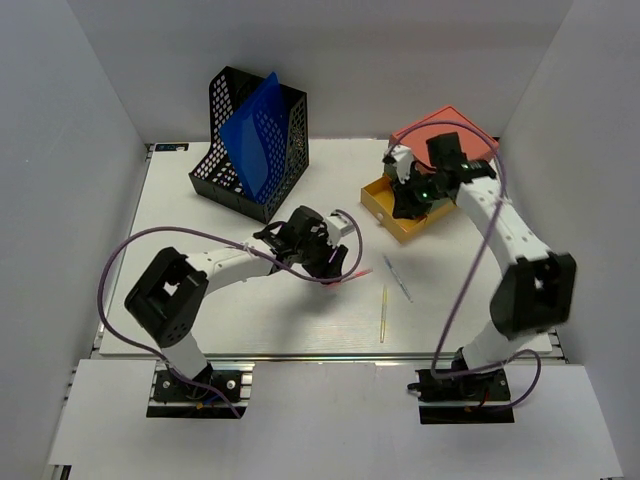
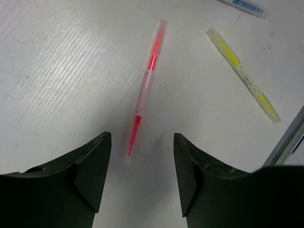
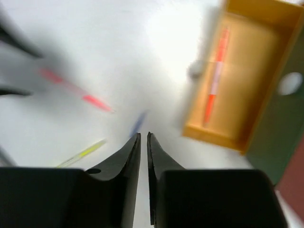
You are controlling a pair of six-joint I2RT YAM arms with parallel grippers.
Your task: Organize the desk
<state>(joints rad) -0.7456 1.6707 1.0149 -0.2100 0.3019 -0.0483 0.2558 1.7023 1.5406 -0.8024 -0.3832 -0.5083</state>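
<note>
On the white desk (image 1: 200, 290) a red pen (image 1: 350, 277) lies near the middle. My left gripper (image 1: 318, 250) hovers just over its near end. In the left wrist view that gripper (image 2: 142, 136) is open, and the red pen (image 2: 147, 85) lies on the desk ahead of the gap, untouched. My right gripper (image 1: 405, 205) is over the yellow box (image 1: 383, 200) at the back right. Its fingers (image 3: 144, 135) are shut with nothing between them. Another red pen (image 3: 216, 76) lies inside the yellow box (image 3: 266, 19).
A yellow highlighter (image 1: 383, 313) and a blue pen (image 1: 397, 277) lie on the desk right of the red pen. A black mesh file holder (image 1: 235, 150) with a blue folder (image 1: 258, 135) stands at the back left. A salmon-red flat item (image 1: 440, 130) sits behind the yellow box.
</note>
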